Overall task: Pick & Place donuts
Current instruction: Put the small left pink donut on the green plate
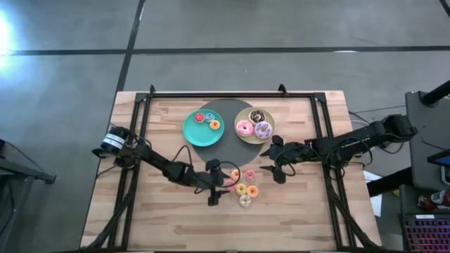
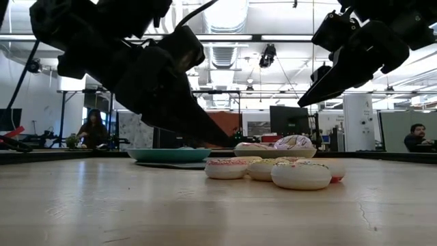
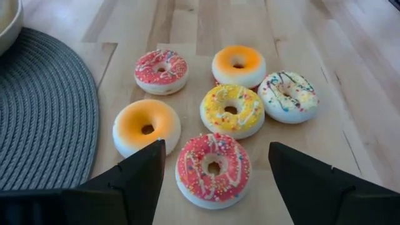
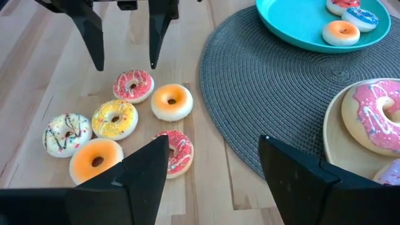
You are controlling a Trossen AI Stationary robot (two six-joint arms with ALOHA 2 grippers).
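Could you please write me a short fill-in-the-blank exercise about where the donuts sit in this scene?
1. The teal plate holds ___ small donuts.
2. Both plates rest on a round grey ___.
3. Loose on the wooden table lie ___ small donuts.
4. The left pincer, open, hovers around a ___ sprinkled donut, while the right pincer waits open nearby.

Missing words: three; mat; six; red

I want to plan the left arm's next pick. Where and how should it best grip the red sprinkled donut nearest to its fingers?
The red sprinkled donut lies flat between the open fingers of the left gripper. Probably best to come straight down and pinch across its outer rim; the orange donut sits close on one side.
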